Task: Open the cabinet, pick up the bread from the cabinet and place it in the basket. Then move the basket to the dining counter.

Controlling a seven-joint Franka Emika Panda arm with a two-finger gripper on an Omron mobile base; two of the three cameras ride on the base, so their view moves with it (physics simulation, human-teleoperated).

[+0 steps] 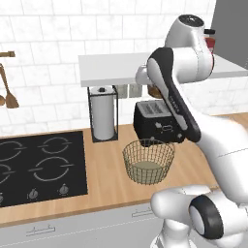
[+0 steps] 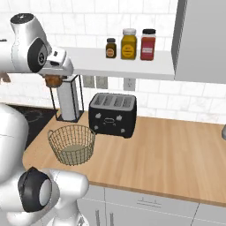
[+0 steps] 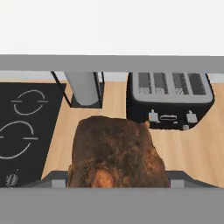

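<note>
From the left base view, the arm reaches up under the white shelf [image 1: 116,68], and the bread [image 1: 155,91] peeks out brown beside the wrist, high over the worktop [image 1: 111,186]. The basket [image 1: 148,161] sits well below the jaws and slightly nearer the robot, in front of the toaster [image 1: 157,122].

From the right base view, the bread [image 2: 53,80] hangs under the hand, with the basket [image 2: 71,144] beneath and a little to the right, so the drop looks mostly downward.

In the hand view, the bread [image 3: 116,153] sits between the jaws, which stand wide and clamped on its sides. Beyond the jaws lie the toaster [image 3: 169,98], paper towel holder [image 3: 83,89] and hob [image 3: 24,127].
</note>
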